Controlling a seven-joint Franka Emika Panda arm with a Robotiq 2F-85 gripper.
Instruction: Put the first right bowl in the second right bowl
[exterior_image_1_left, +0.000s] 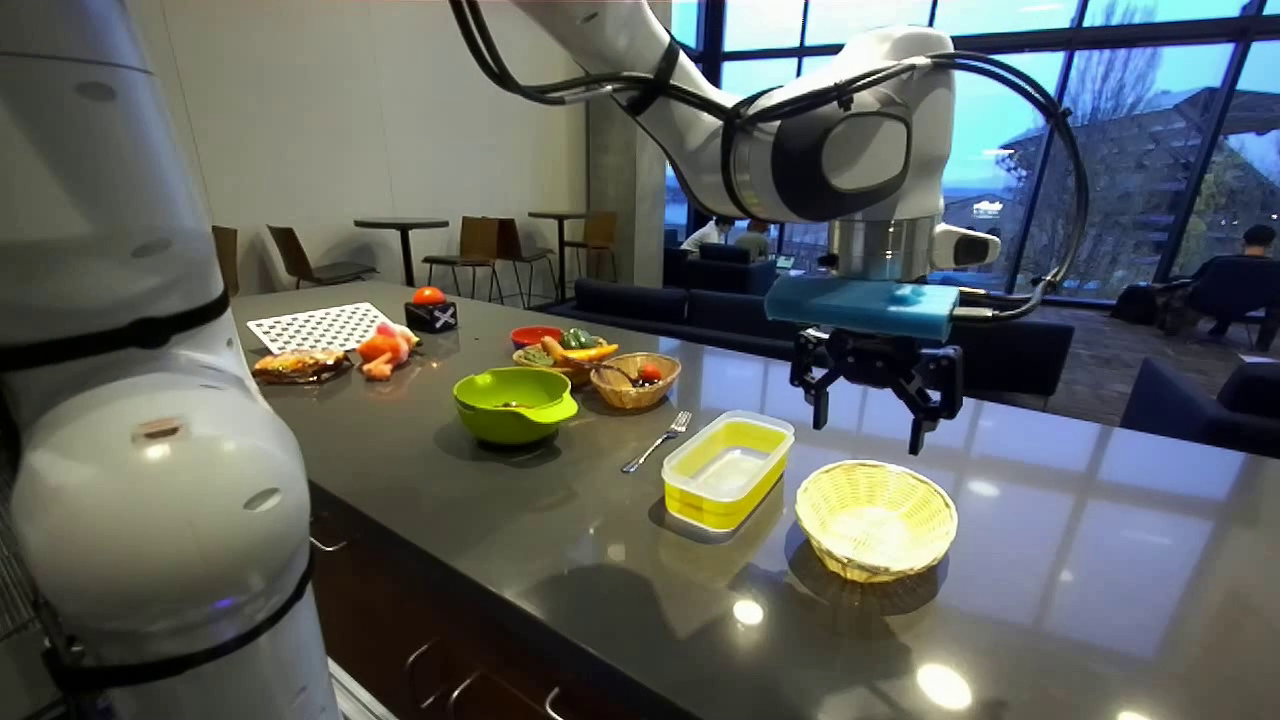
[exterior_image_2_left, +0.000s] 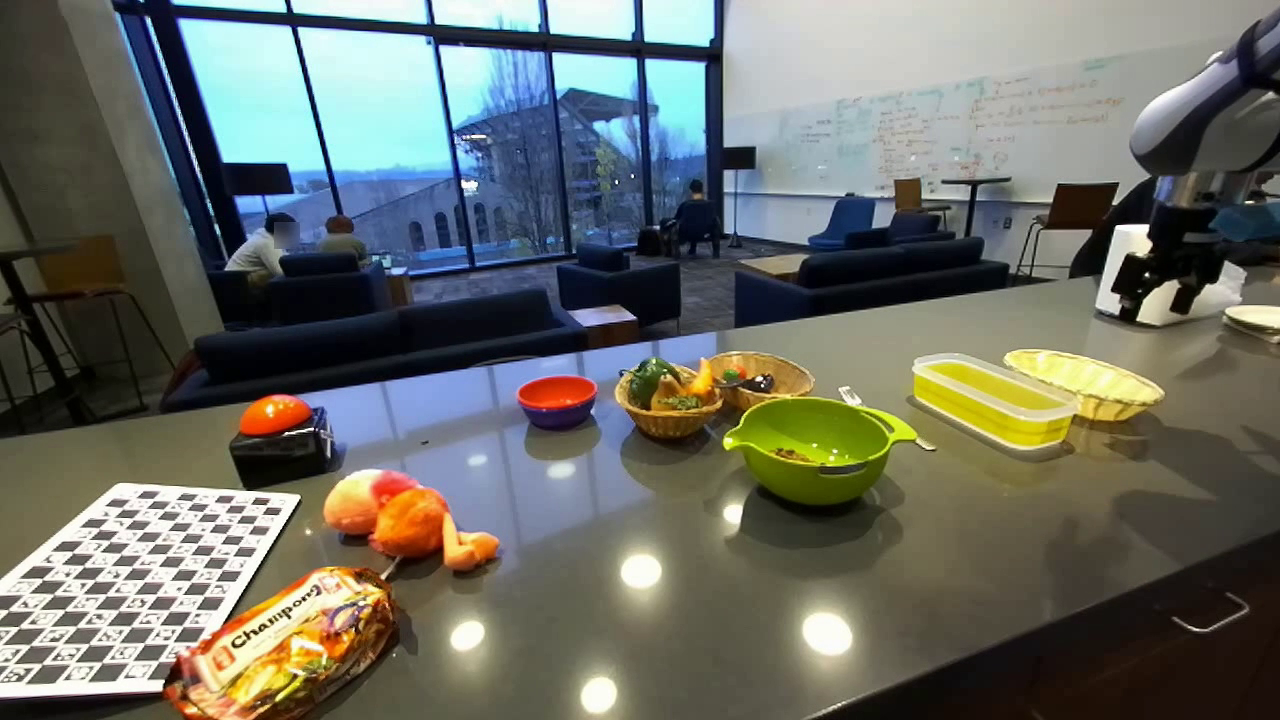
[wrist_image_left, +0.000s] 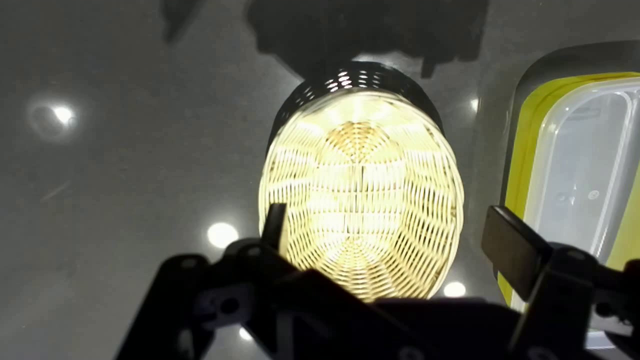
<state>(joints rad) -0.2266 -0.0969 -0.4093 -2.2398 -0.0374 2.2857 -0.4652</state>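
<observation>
Pale woven basket (exterior_image_1_left: 876, 525) on the counter (exterior_image_1_left: 600, 545); just beside it, a yellow container (exterior_image_1_left: 715, 503) — my gripper (exterior_image_1_left: 868, 430) hangs higher, spread wide. The container stands between basket and fork (exterior_image_1_left: 657, 441), green bowl (exterior_image_1_left: 505, 424) beyond. Only an exterior view shows a whiteboard (exterior_image_2_left: 960, 130).

Mid-frame in the wrist view, most of the basket (wrist_image_left: 360, 200) is seen between the spread fingers (wrist_image_left: 514, 252), its lower left overlapped by one. The strip of surface (wrist_image_left: 480, 172) to its right is narrowed by the yellow tub (wrist_image_left: 523, 165); wide free room is left at the upper left. In both exterior views, open air is shown between the fingers and the basket. In an exterior view, left of the tub, the way is crossed by a flat fork (exterior_image_1_left: 652, 447) and blocked by a green bowl (exterior_image_1_left: 506, 424).
</observation>
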